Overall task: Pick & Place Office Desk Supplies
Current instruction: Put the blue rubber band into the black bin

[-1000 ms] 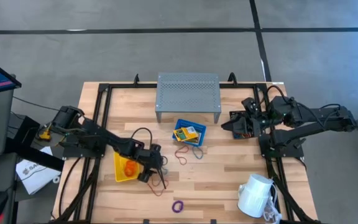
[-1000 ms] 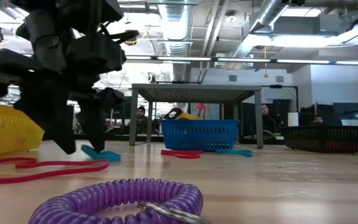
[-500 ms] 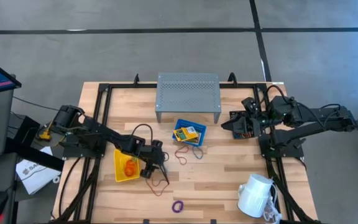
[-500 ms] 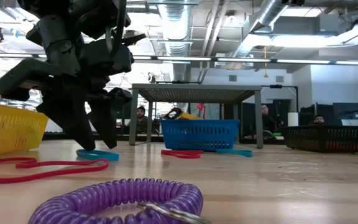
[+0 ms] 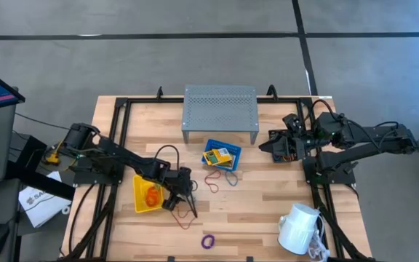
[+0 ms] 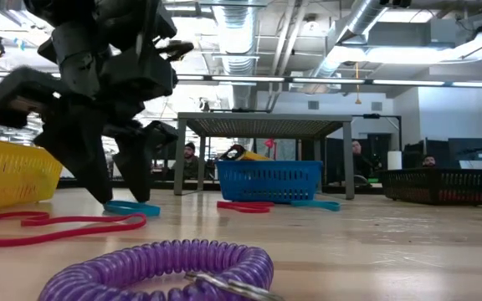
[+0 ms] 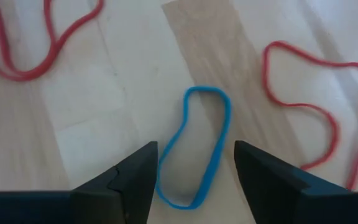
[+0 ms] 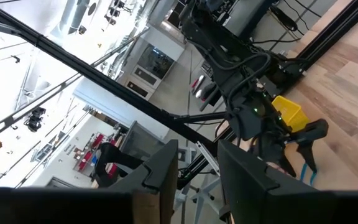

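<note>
On the wooden worktop, beside the yellow bin, the left pincer hangs half open and empty over a limp, featherlight blue loop, probably best pinched across one thin strand.

We see a pale wood-grain table with black rails. On it stands a grey perforated riser; just in front of that sits a blue bin holding yellow printed packets. Left of the blue bin is a yellow bin with something orange inside. A blue loop lies on the wood between red loops, and a purple coiled loop lies nearest the table's front edge. Right of it is a white mug. Both arms are dark.
</note>
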